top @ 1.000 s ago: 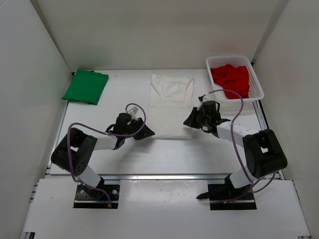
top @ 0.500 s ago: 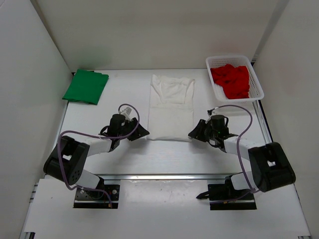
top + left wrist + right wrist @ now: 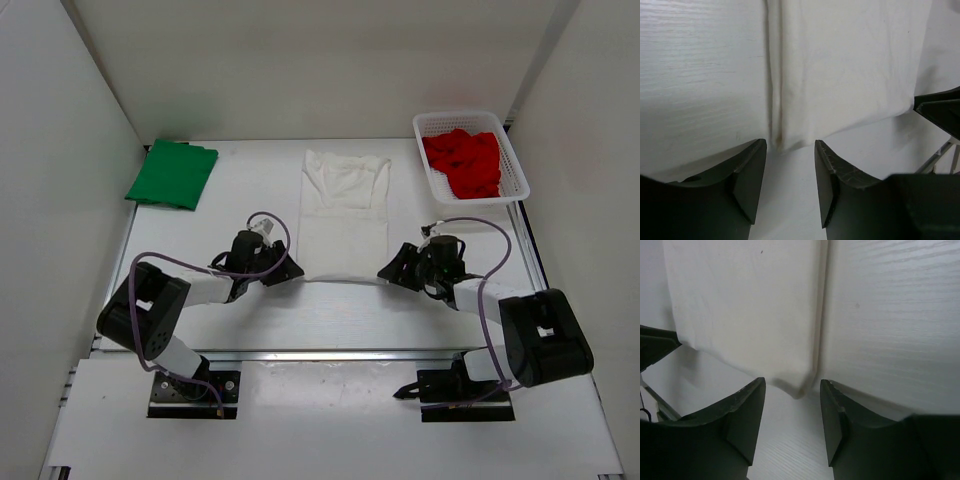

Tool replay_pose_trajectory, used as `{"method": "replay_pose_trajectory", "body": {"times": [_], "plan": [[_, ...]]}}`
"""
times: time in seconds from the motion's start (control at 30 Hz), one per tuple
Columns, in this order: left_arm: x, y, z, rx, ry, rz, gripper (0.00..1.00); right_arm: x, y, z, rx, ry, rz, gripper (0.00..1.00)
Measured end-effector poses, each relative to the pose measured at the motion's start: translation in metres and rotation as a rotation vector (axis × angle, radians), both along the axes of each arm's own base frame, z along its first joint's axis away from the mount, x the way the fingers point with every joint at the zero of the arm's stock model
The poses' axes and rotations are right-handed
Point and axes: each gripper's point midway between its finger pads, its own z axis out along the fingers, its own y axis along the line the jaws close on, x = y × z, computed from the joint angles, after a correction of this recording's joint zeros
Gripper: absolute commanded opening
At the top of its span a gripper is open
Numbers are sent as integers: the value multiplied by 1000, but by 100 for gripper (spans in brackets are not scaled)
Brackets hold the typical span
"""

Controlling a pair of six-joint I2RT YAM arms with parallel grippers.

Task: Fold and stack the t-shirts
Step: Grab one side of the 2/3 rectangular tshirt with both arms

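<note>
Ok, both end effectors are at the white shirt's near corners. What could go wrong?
The left end effector is open with just the corner tip of the white t-shirt reaching it: a shallow pinch might slip. The right end effector looks the same; if one side misses, the fold could skew.

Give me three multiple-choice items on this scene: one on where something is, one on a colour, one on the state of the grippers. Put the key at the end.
1. Where is the red shirt?
A. spread flat on the table
B. in the basket
C. folded on the table

2. What colour is the folded shirt at the far left?
A. green
B. blue
C. yellow

3. How do the left gripper and the right gripper stand?
A. both shut on cloth
B. both open
C. one open, one shut

Key:
1 B, the red cloth lies bunched inside the mesh walls.
2 A, it is bright green.
3 B, each wrist view shows a gap between the fingers, with a near corner of the white shirt just ahead of it.
</note>
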Motion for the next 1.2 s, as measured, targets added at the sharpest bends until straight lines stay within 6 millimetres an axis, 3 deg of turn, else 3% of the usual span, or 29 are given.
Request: {"method": "replay_pose_trajectory", "body": {"times": [0.13, 0.23, 0.3, 0.4, 0.53, 0.63, 0.9, 1.0, 1.1, 1.2], "plan": [[2, -7, -3, -1, 1, -12, 43, -1, 9, -3, 47, 22, 33, 35], [2, -8, -6, -6, 8, -7, 29, -3, 13, -5, 68, 39, 47, 18], [2, -7, -8, -2, 16, -5, 15, -5, 14, -8, 71, 52, 51, 3], [1, -7, -10, 3, 26, 1, 0, -7, 17, -8, 79, 62, 57, 0], [-5, -7, -8, 30, 27, -1, 0, -13, 21, -3, 72, 52, 74, 0], [-21, -4, 5, 37, 10, -22, 0, -30, 28, 4, 54, 25, 104, 0], [-111, 29, 42, -5, -78, -93, 0, -132, 56, 27, 60, -24, 258, 0], [-130, 34, 62, -83, -111, -95, 0, -155, 61, 40, 100, -39, 283, 0], [-137, 38, 78, -132, -112, -80, 0, -160, 60, 52, 98, -31, 274, 0], [-132, 43, 105, -119, -102, -62, 0, -145, 58, 74, 59, -30, 249, 0]]}}
